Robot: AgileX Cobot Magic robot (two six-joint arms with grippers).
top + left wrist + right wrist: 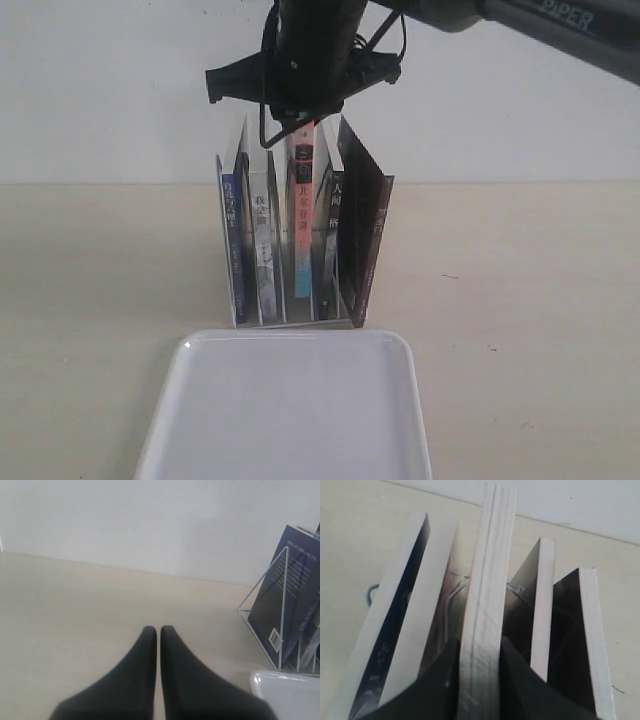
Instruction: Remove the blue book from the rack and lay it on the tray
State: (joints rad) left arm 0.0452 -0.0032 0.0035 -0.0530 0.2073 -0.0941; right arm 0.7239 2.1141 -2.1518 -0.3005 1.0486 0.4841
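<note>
Five books were stood upright in the rack (pixel 284 605) at the far side of the bench (pixel 520 300). The blue book (pixel 231 240) was held in the leftmost slot as seen in the exterior view, leaning slightly, with its spine turned toward the tray (pixel 290 400). It was touched by neither claw. The tray was laid flat just in front of the rack, nearer the exterior camera.

The right claw (pixel 480 647) was brought down from above onto the middle book (pixel 302 230), the one with the red-and-teal spine, and was closed on it. One finger was pressed against each face near the top edge. That book had been raised off the rack floor.

The left claw (pixel 158 632) was kept low over bare bench, well apart from the rack, with its two dark fingers (pixel 142 665) pressed together and nothing held between them.
</note>
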